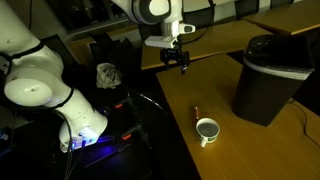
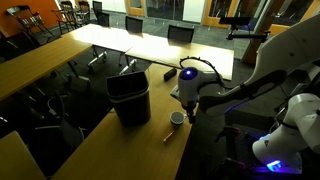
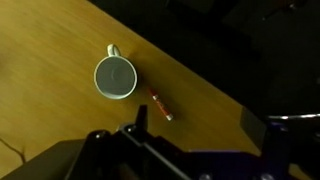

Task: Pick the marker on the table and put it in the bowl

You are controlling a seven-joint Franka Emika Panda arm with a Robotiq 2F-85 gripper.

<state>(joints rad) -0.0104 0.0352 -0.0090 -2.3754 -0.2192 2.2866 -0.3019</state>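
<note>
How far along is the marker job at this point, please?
Nothing looks done yet: the marker lies on the table beside the bowl, not in it. The gripper hangs above, holding nothing. Grasping, lifting and dropping it in remain.

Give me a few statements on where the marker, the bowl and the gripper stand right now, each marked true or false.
1. The marker lies on the table beside the bowl, not in it. True.
2. The gripper holds the marker. False: the marker lies on the table, and the gripper hangs well above it, apart from it.
3. The bowl lies tipped on its side. False: it stands upright with its opening up.
4. A black bin stands on the same table. True.
</note>
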